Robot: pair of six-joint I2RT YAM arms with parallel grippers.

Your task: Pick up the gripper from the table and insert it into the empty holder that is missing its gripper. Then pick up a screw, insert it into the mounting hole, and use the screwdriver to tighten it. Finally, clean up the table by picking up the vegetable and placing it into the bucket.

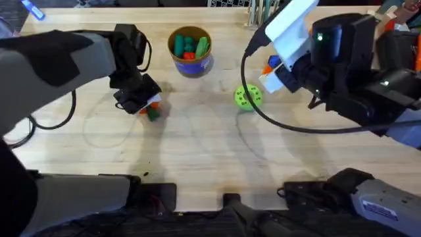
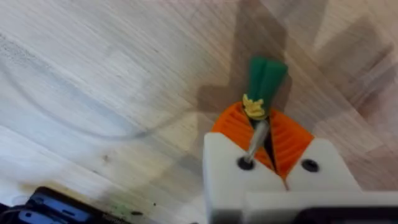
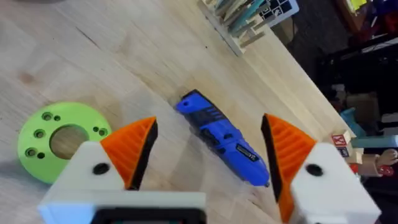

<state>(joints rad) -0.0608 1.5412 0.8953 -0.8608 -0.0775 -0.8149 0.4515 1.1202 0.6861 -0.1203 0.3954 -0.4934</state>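
Overhead: left pincer (image 1: 146,105) low on the desk (image 1: 197,158), left of centre, its tips over the vegetable (image 1: 152,114), mostly hidden. One bucket (image 1: 189,49) behind, holding several toys. One green disc (image 1: 248,97) near centre.

Left wrist: orange pads (image 2: 292,140) closed on the vegetable's (image 2: 266,78) base; green end protrudes.

Right wrist: right pincer (image 3: 211,146) wide apart above the one screwdriver (image 3: 222,138), lying flat beside the disc (image 3: 61,138); label unreadable.
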